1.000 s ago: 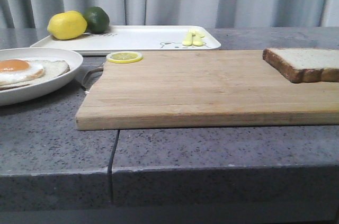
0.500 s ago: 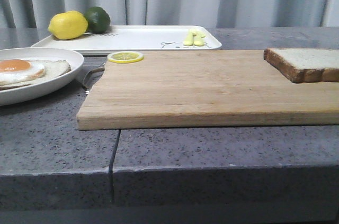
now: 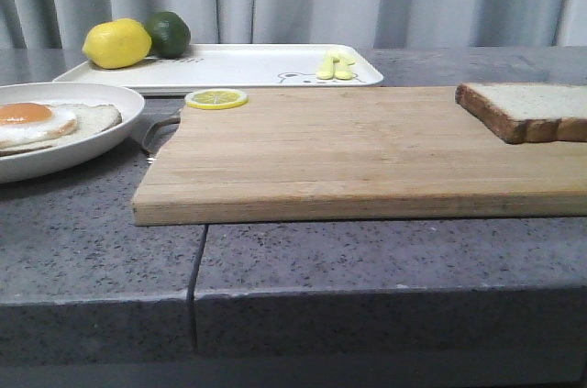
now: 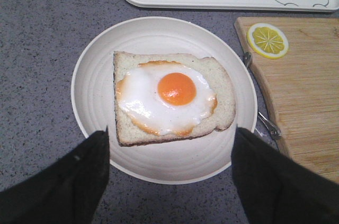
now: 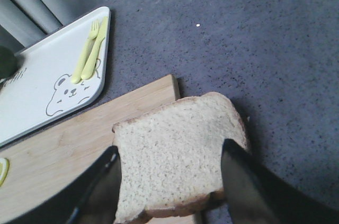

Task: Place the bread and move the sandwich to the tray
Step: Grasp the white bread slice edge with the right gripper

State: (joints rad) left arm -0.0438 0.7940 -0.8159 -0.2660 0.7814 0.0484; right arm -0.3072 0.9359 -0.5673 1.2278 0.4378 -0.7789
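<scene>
My right gripper [image 5: 169, 181] is open above the bread [image 5: 177, 155] at the cutting board [image 3: 358, 145] right edge, gripping nothing, left gripper [image 4: 169, 173] wide, empty over the sandwich [image 4: 172, 97]; approach step, next: move down to the bread.

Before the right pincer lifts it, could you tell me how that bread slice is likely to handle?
The bread looks porous and thick, so probably light and easily dented if squeezed. It overhangs the cutting board edge, so a push might tip it off. Its crumb looks rough, so it is unlikely to slip between the right pincer fingers.
</scene>
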